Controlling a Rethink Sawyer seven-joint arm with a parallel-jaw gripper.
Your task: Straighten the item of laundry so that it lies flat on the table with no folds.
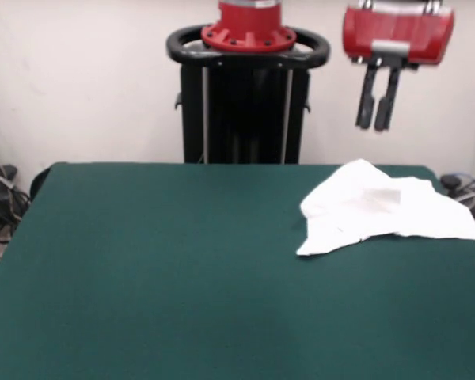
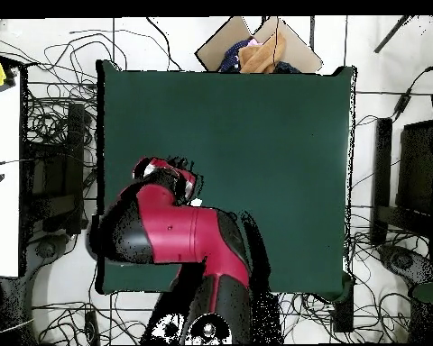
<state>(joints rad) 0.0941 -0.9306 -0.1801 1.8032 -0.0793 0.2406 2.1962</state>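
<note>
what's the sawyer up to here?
It is meant to flatten a white shirt, which lies crumpled and bunched near the far right corner of the green table in the front view. The gripper hangs in the air over bare table, on the front camera's side of the shirt, holding nothing and not touching it. In the overhead view the arm covers the shirt. No flattening is visible yet.

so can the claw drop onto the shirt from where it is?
No, it must first move back towards the robot's base. The claw hangs in open air over bare table, short of the crumpled white shirt at the green table's far corner, apart from it, with nothing between them. The overhead view hides the shirt under the arm.
</note>
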